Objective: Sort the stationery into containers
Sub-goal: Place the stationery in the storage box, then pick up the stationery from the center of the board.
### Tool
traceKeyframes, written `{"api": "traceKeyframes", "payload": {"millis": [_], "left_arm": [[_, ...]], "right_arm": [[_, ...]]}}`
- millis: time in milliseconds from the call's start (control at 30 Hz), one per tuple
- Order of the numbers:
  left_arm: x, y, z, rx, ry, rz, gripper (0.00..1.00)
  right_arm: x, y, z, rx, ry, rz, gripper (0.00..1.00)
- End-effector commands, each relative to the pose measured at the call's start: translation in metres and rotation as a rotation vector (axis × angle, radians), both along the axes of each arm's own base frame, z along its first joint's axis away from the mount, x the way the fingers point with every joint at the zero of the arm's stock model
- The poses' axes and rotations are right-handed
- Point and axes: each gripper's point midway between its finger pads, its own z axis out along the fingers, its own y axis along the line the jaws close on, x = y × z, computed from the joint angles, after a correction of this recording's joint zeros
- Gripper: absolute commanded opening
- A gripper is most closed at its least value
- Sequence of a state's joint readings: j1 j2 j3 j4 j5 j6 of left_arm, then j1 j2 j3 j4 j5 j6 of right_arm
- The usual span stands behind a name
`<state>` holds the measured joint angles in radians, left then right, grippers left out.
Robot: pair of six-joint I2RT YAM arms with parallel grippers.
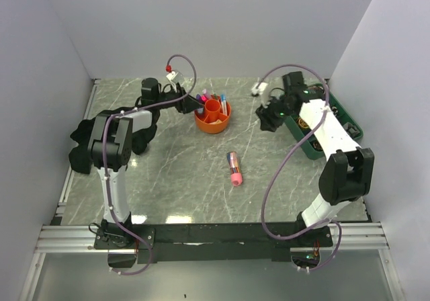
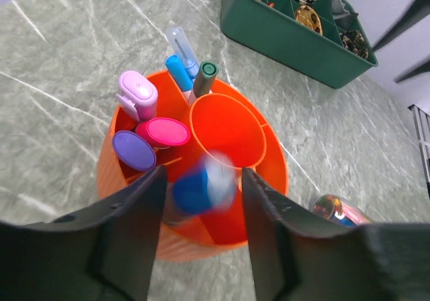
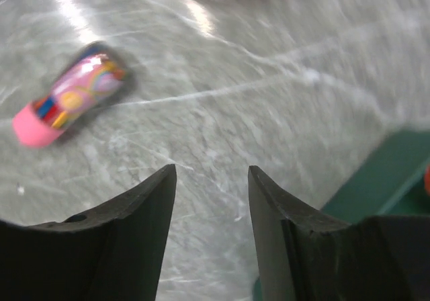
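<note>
Well, on the overhead camera I see the orange holder (image 1: 213, 127) standing toward the back of the marble table (image 1: 168, 173), with my left gripper (image 2: 203, 175) just above its left side. Through the left wrist camera its fingers (image 2: 127, 234) are spread. A blue-and-white pen (image 2: 200, 188) shows between them, blurred, over one of the ring compartments. As far as the blur lets me judge, a slim gap runs down either side of it, so I read it as not pinched.

In the ring compartments on the left of that view stand a lilac piece (image 2: 138, 94), a pink-capped marker (image 2: 164, 132) and a purple-capped marker (image 2: 133, 150). Beyond the central cup (image 2: 225, 130) stand a blue pen (image 2: 178, 71), a clear-capped pen (image 2: 181, 42) and a grey marker with a green tip (image 2: 207, 72).

My right gripper (image 3: 211, 173) hangs over bare table just beside the dark green tray (image 3: 396, 173), its jaws apart and gripping nothing.

One piece of stationery lies loose: a rainbow-patterned stick with a pink cap (image 1: 234, 168), flat on the table in front of the holder and well apart from both grippers. A black cloth bundle (image 1: 84, 143) lies at the table's left edge, beside the left arm.
</note>
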<state>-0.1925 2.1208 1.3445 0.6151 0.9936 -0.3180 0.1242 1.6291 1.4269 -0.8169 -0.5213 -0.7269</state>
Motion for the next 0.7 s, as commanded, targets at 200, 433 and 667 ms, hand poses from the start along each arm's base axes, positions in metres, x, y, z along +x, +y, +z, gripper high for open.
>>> {"api": "traceKeyframes", "payload": {"millis": [200,433,667], "left_arm": [[-0.034,0.045,0.094,0.025,-0.165,0.008,0.65],[-0.086,0.088,0.148,0.084,-0.213,0.102,0.75],[-0.139,0.135,0.166,0.139,-0.243,0.270,0.84]], "right_arm": [[-0.077,0.081,-0.015,-0.358,-0.127,0.866,0.58],[-0.094,0.088,-0.042,-0.583,-0.374,1.310,0.58],[-0.082,0.104,-0.048,-0.671,-0.510,1.626,0.58]]}}
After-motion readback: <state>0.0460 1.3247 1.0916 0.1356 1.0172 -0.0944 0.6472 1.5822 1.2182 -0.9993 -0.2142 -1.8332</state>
